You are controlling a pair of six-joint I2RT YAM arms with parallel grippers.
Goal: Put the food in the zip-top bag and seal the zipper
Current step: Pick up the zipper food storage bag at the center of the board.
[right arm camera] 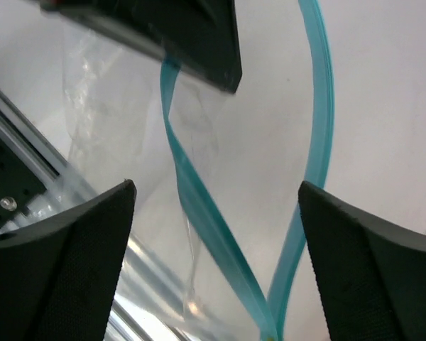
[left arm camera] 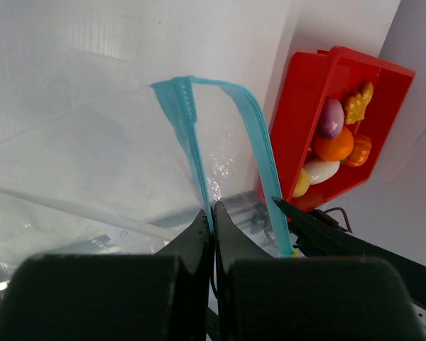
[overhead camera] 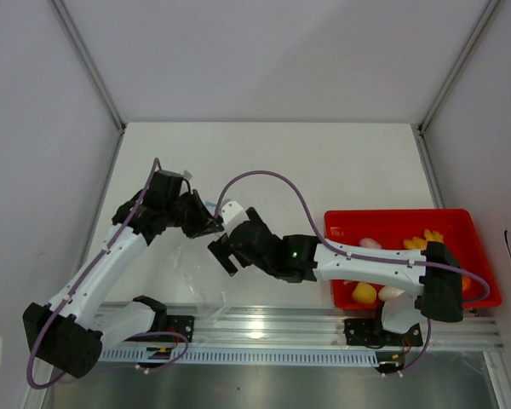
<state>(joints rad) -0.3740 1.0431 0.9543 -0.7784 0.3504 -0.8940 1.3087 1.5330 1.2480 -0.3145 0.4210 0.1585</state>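
The clear zip-top bag (overhead camera: 186,271) lies near the table's front edge, and its mouth is held open. My left gripper (overhead camera: 203,223) is shut on one side of the light-blue zipper (left arm camera: 187,131); in the left wrist view its fingertips (left arm camera: 212,208) pinch the strip. The other zipper side (left arm camera: 254,153) bows away. My right gripper (overhead camera: 222,253) is open and empty at the bag's mouth, with both zipper strips (right arm camera: 202,217) between its fingers (right arm camera: 82,241). The food sits in the red tray (overhead camera: 447,220): garlic bulb (left arm camera: 331,117), orange fruit (left arm camera: 334,146), pumpkin (left arm camera: 359,150), white piece (left arm camera: 319,171) and yellow pieces (left arm camera: 357,104).
The red tray stands at the right front of the table, partly under my right arm (overhead camera: 375,266). A metal rail (overhead camera: 264,328) runs along the near edge, just below the bag. White walls close in the table at the back and sides.
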